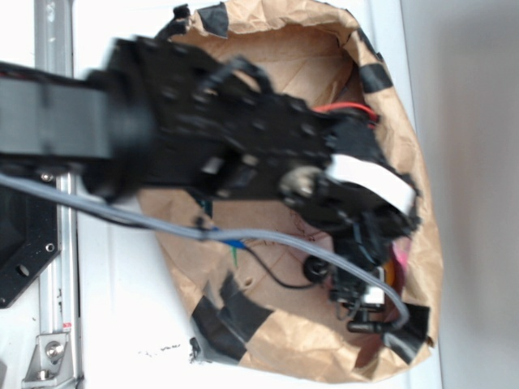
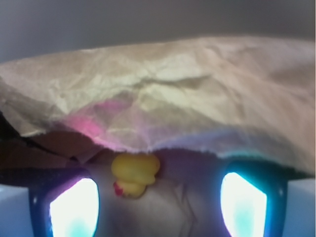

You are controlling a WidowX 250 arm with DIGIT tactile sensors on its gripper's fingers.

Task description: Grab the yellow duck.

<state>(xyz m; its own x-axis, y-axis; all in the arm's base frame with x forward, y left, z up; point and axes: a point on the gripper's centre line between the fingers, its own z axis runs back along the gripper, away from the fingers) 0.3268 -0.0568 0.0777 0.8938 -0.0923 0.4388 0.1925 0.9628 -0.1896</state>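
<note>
so the yellow duck (image 2: 134, 173) sits on crumpled brown paper (image 2: 163, 98) under its overhanging edge, between the spread fingers (image 2: 74, 210) of the end effector (image 2: 159, 207), which is open and not touching it.

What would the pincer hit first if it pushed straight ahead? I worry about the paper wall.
Probably the duck: it sits between the open fingers, left of centre, with crumpled paper rising right behind. Depth is unclear, so the paper may come soon after.

The duck (image 2: 134, 173) sits under the paper bag's (image 2: 163, 94) edge — between the fingers (image 2: 74, 207), nearer the left one.
</note>
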